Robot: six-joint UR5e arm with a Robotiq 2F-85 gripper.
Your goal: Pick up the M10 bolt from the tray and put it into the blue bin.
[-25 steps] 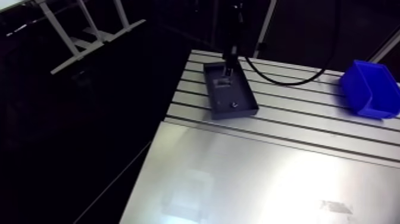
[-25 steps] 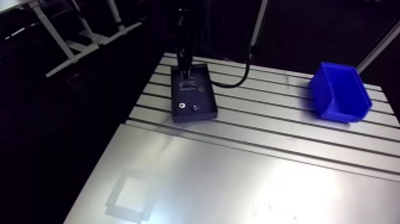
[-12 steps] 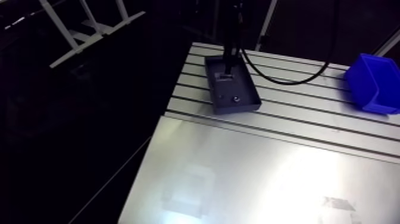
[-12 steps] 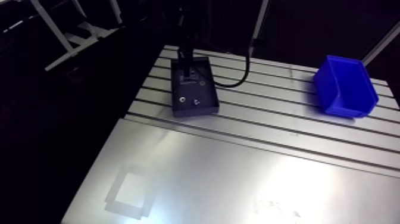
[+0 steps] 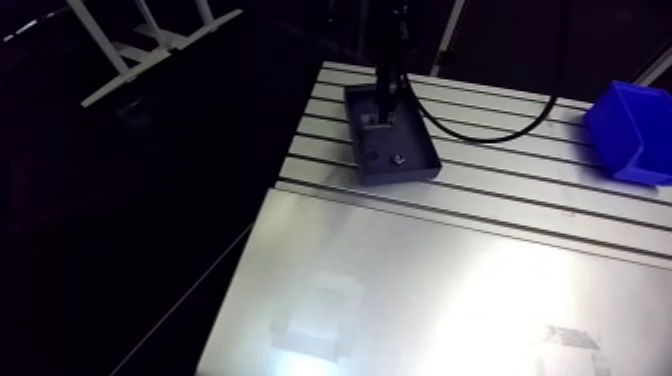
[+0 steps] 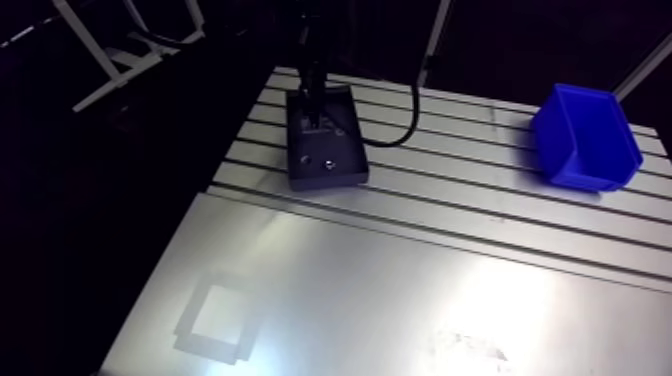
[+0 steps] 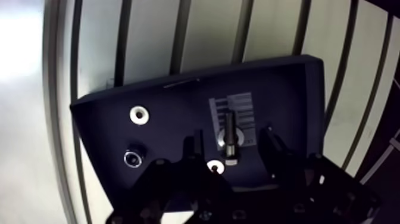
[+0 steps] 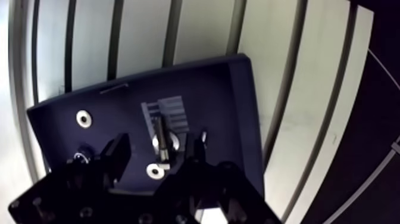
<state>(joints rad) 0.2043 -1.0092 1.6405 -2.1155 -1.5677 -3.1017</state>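
In the wrist view a dark tray [image 7: 280, 89] lies on the slotted table. The M10 bolt [image 7: 229, 132] lies in it on a striped label, its head toward the gripper. My gripper [image 7: 231, 146] is open and hangs just above the bolt, with one finger [image 7: 191, 149] on each side of it and a gap to both. A small washer [image 7: 214, 167] lies by the bolt's head. In the arm view the gripper [image 5: 381, 118] stands over the tray's [image 5: 400, 173] far half. The blue bin [image 5: 630, 135] sits at the table's far right.
Another washer [image 7: 138, 114] and a nut [image 7: 132, 158] lie in the tray beside the gripper. A black cable [image 5: 480, 135] loops over the slots between tray and bin. A smooth metal sheet [image 5: 430, 290] covers the table's near part. The table's left edge [image 5: 290, 150] runs close to the tray.
The arm view has shifted a little, so the camera has moved. The gripper stays over the far half of the tray. Tray and bin keep their places on the table.
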